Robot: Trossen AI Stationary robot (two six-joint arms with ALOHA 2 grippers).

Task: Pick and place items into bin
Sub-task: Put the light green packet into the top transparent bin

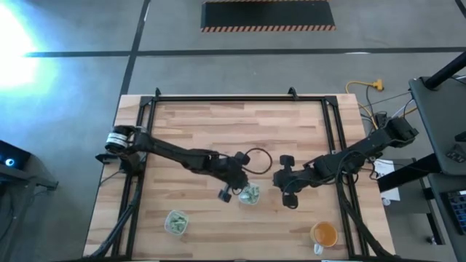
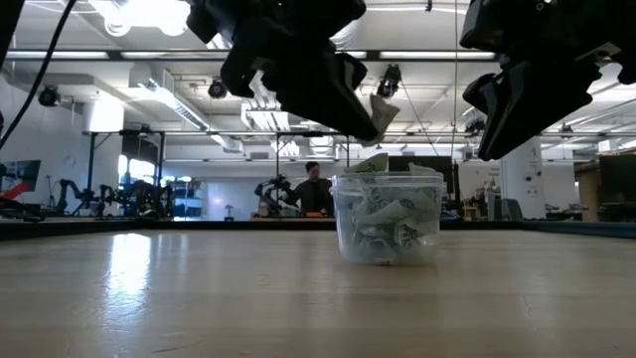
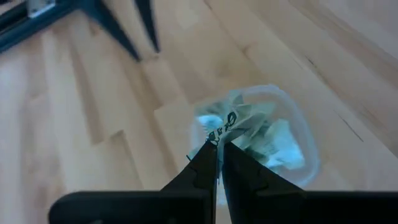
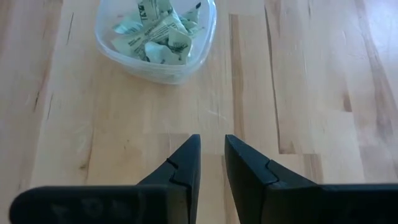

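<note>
Holding a wrapper over the clear cup, centre of the table.

From above: reaching in with the left gripper (image 1: 234, 185) just beside the cup (image 1: 250, 194), the right gripper (image 1: 285, 185) hanging nearby; sitting farther off, a second cup (image 1: 175, 222) and an orange cup (image 1: 323, 234). At table height: pinching one wrapper (image 2: 382, 111) over the wrappers (image 2: 390, 224) filling the cup. Left wrist: clenching on that piece. Right wrist: standing slightly parted, gripping nothing, over bare table (image 4: 311, 93).
</note>
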